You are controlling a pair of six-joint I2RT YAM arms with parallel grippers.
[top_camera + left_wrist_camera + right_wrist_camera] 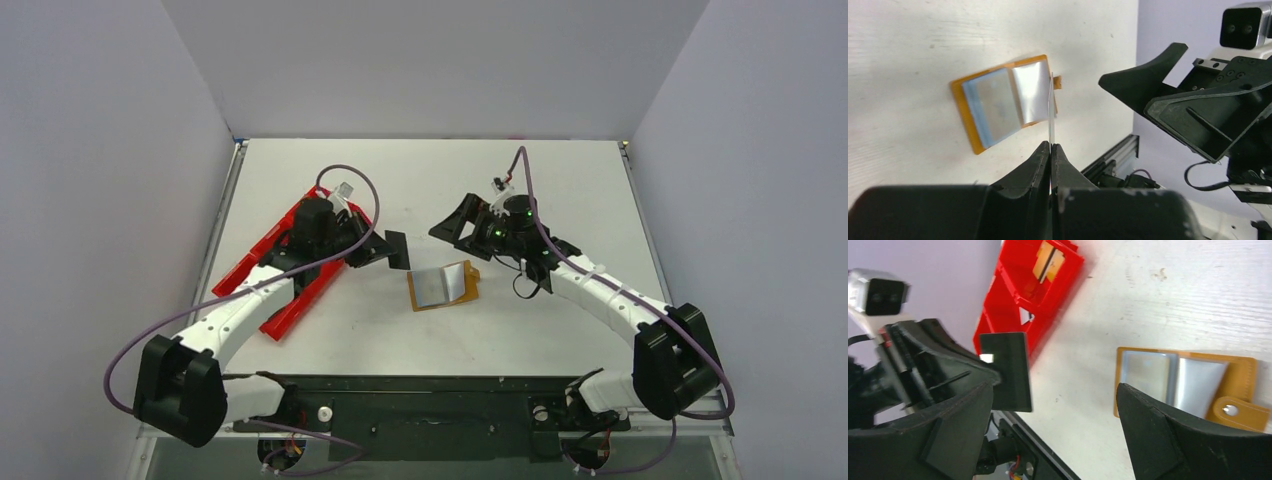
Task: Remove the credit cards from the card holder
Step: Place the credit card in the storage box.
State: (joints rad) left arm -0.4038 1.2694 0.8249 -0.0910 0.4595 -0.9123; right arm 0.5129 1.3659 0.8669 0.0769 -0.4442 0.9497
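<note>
The tan card holder [443, 285] lies open on the table between the arms, also seen in the left wrist view [960, 95] and the right wrist view [1243, 375]. A pale blue-grey plastic sleeve [993, 105] sits in one half, beside a shiny sleeve [1030, 92]. My left gripper [1051, 146] is shut on a credit card [397, 248], held upright above the table left of the holder. That card is edge-on in the left wrist view [1052, 110] and dark-faced in the right wrist view [1008, 370]. My right gripper [1055, 387] hangs open and empty, up and right of the holder [455, 222].
A long red tray [300, 305] lies at the left under my left arm, with a tan and pale item [1048, 262] in one compartment. The table's side rails and grey walls close in left and right.
</note>
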